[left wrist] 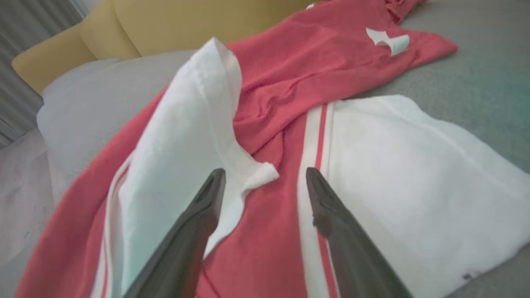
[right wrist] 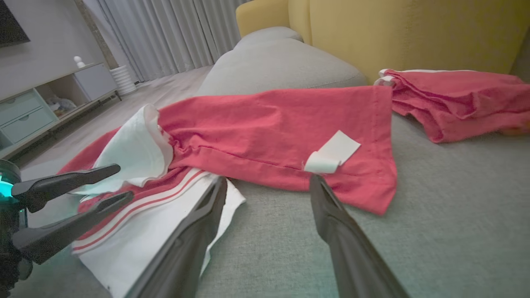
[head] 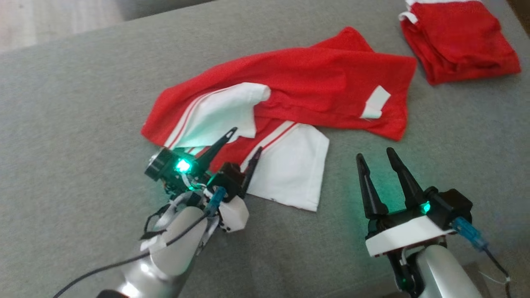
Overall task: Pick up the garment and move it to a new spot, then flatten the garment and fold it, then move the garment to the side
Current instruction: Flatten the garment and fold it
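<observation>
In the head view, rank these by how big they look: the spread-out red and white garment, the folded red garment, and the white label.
1. spread-out garment
2. folded red garment, cut off at the top edge
3. white label

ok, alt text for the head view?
A red and white garment lies rumpled on a grey couch, with the open left claw over its white near edge. The open right claw is over bare couch to its right, and a second red garment lies folded at the top right.
</observation>
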